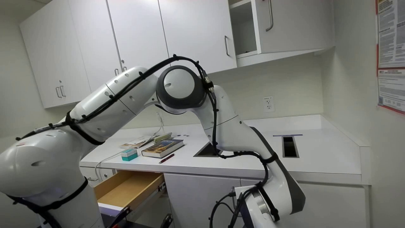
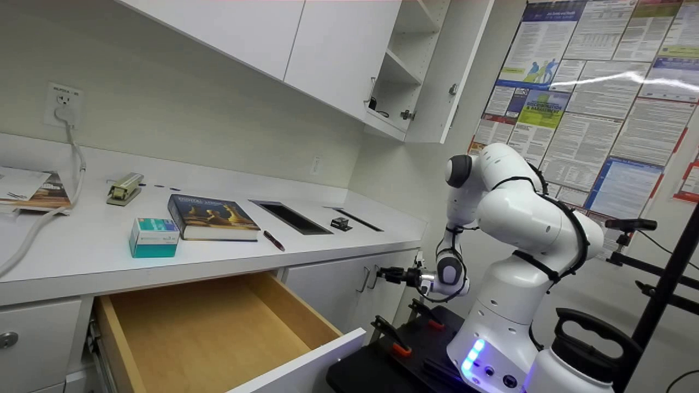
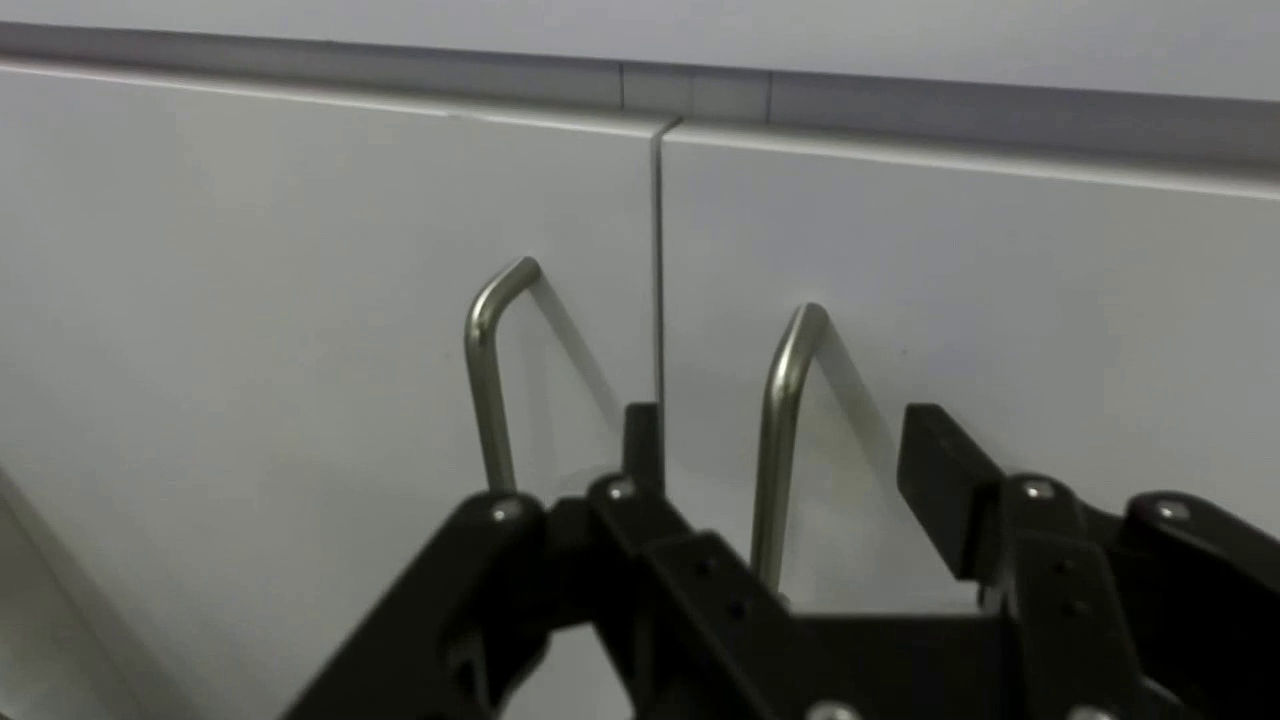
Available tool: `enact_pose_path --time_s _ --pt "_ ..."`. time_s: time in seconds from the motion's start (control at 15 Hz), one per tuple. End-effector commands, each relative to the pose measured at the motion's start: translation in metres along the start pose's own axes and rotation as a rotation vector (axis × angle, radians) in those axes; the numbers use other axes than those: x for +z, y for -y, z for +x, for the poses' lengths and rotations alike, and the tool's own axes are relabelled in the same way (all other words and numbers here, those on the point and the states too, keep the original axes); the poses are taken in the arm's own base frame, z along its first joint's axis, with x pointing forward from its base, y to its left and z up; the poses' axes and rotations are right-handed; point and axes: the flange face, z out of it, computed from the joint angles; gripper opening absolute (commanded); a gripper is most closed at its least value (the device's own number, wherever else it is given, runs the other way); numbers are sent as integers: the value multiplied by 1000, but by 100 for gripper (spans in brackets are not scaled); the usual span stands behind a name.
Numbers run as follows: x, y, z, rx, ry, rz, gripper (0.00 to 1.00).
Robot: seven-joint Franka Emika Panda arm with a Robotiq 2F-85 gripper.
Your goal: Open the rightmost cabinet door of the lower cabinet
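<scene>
The lower cabinet (image 1: 199, 196) is white with flat doors. Its rightmost door (image 1: 335, 202) is shut; it also shows in an exterior view (image 2: 393, 297) and in the wrist view (image 3: 1050, 290). The door's slim silver bar handle (image 3: 785, 430) is upright near the seam with the neighbouring door, which has its own handle (image 3: 490, 380). My gripper (image 3: 780, 430) is open, with one black finger on each side of the rightmost door's handle, apart from it. The handle's lower end is hidden behind the gripper. In an exterior view the gripper (image 2: 385, 272) is at the handles.
A drawer (image 2: 303, 311) left of the doors is pulled out. A worktop (image 1: 329, 164) overhangs the doors and carries a book (image 2: 215, 218) and a small box (image 2: 154, 238). An upper cabinet door (image 2: 456, 71) stands open. A black stand (image 2: 377, 365) with clamps is below the arm.
</scene>
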Motion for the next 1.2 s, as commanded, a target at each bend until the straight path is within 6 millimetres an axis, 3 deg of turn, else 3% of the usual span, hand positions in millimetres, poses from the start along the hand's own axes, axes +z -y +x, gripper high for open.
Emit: enact_pose_path --time_s 0.0,0.2,0.33,0.67,1.13 --pt "6 4 1 25 27 -4 34" --pt "7 3 3 25 27 -11 10" --pt "7 1 4 25 26 -14 0" --pt "-7 1 6 18 18 -17 2" --pt "-73 11 15 14 -9 -24 2"
